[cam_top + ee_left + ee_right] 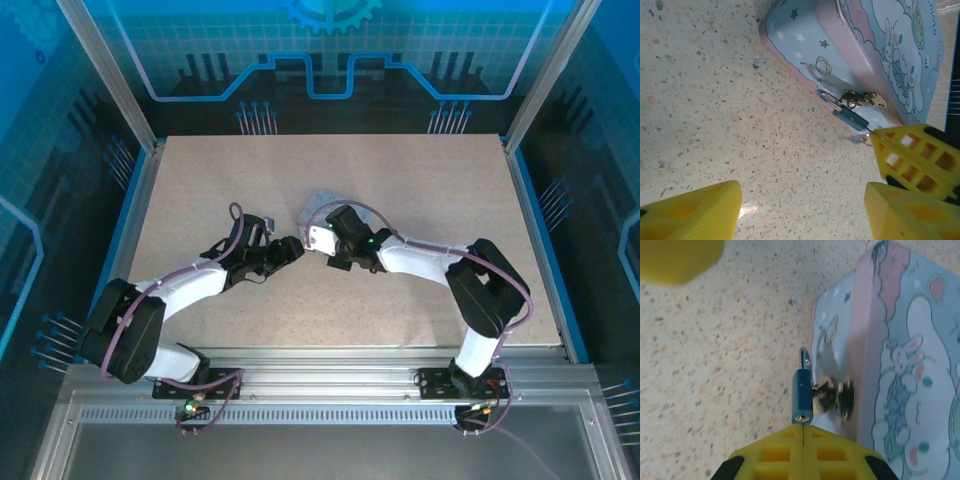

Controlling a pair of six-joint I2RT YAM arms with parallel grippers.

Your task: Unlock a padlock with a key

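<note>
A small blue padlock (802, 392) hangs by its shackle from the brass clasp (834, 394) on the front of a pastel cartoon tin box (900, 365). My right gripper (803, 429) is shut on a thin key (871, 131), and its tip meets the keyhole at the padlock's near end. The left wrist view has the padlock (847, 116) at the box's side, with the right gripper's yellow fingers (920, 155) just below it. My left gripper (800, 210) is open over bare table, a short way left of the padlock, holding nothing. From above, both grippers (293, 247) (318, 238) meet in front of the box (318, 206).
The speckled beige table (420, 190) is ringed by an aluminium frame and blue panels. One yellow finger of the left gripper (680, 260) shows at the top left of the right wrist view. Open table lies left and right of the box.
</note>
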